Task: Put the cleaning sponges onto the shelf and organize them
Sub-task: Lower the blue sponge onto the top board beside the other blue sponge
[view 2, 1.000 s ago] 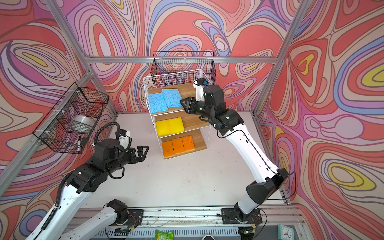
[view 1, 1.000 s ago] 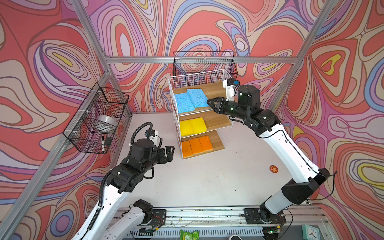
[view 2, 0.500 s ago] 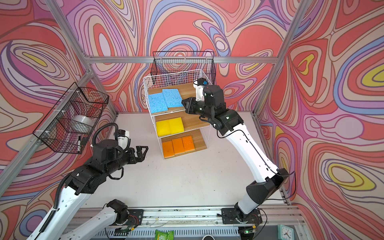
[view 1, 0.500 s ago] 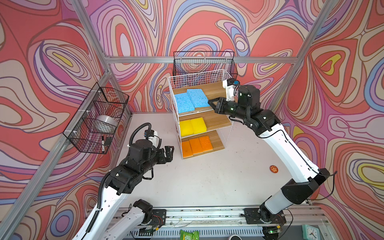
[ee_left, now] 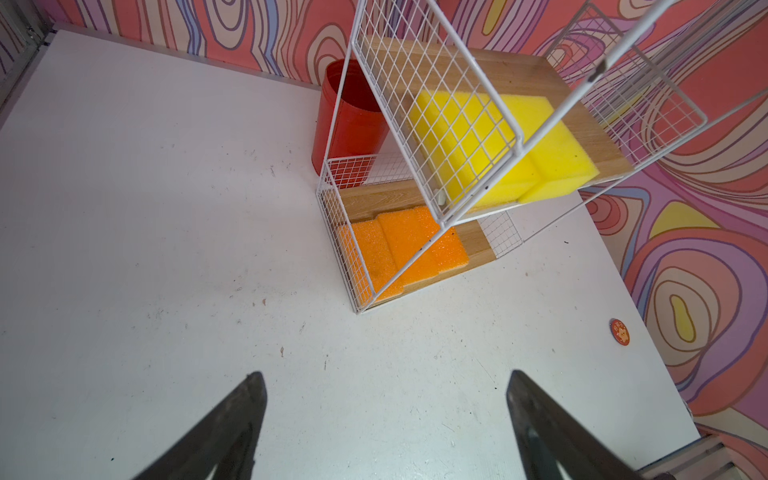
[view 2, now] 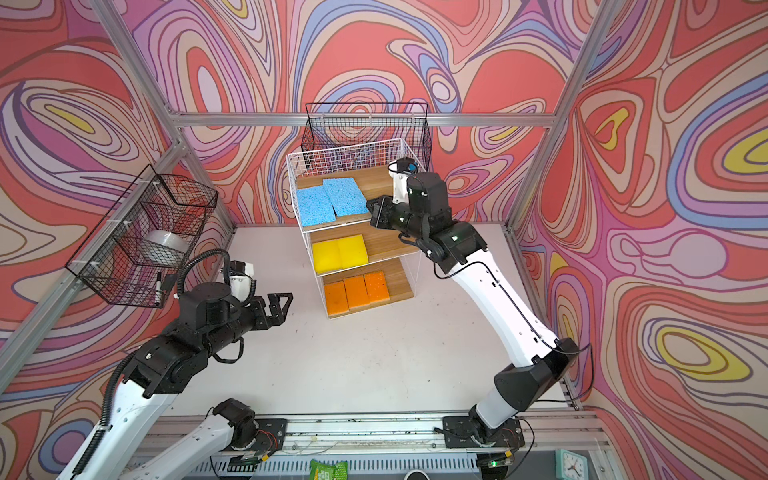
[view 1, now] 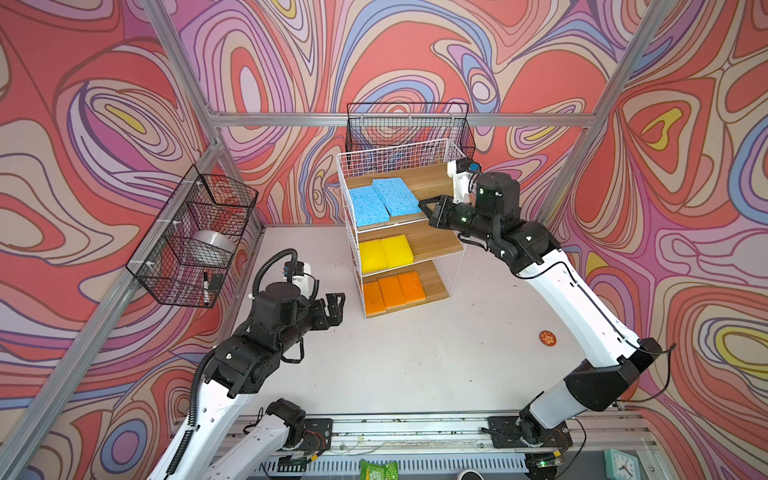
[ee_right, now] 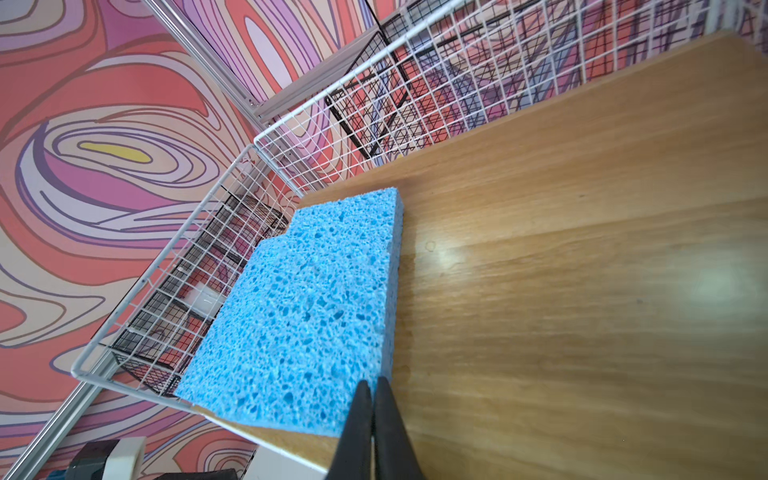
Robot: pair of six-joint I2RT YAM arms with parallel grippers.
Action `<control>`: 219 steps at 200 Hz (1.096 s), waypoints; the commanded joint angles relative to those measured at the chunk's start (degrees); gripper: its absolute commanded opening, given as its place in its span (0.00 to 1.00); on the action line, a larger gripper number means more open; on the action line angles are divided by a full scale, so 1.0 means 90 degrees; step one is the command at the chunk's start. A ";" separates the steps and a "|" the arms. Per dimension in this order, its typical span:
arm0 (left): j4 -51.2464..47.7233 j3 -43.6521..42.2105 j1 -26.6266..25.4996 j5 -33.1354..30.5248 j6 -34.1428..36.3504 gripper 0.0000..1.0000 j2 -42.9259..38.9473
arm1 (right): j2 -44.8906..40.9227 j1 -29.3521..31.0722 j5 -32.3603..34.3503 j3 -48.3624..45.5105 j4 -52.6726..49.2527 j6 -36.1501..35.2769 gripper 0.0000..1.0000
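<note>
The left end effector (view 1: 334,306) hangs over the table (view 1: 415,353), well apart from the shelf (view 1: 432,183). Its jaws are spread wide and empty, and the left wrist view shows both fingers (ee_left: 232,424) with only bare table between them.

All seven sponges lie on the shelf. The blue sponges (view 1: 368,206) are side by side on the top board, the yellow sponges (view 1: 385,253) on the middle one, and the orange sponges (view 1: 392,291) in a row of three on the bottom. The right blue sponge (ee_right: 332,291) sits a little further back than its neighbour, so the pair makes a stepped outline.

The right end effector (ee_right: 372,388) has its jaws pressed together with nothing between them. Its tip is at the near corner of that sponge; whether it touches I cannot tell.

These pads are probably very light, soft and porous. A nudge on an edge should slide them over the smooth board, though a hard push may buckle the thin blue ones. To lift one, pinching across the short width at mid-length looks safest.
</note>
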 commanded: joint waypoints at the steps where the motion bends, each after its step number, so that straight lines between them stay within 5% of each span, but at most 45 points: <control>1: -0.0176 0.0087 0.0048 -0.0091 0.0057 0.91 0.0014 | -0.0207 -0.0005 0.0251 -0.0010 -0.0097 -0.0011 0.00; 68: -0.0182 0.0086 0.0050 -0.0082 0.0041 0.91 0.0014 | 0.0022 0.0000 -0.0054 0.0188 -0.0164 -0.0073 0.39; 157: -0.0234 0.0098 0.0051 -0.0112 0.0065 0.92 -0.0014 | 0.0368 0.0001 -0.0204 0.0428 -0.0240 -0.0080 0.31; 219: -0.0263 0.0107 0.0050 -0.0180 0.0106 0.92 -0.0054 | 0.0363 0.0000 -0.0146 0.0468 -0.0225 -0.0034 0.07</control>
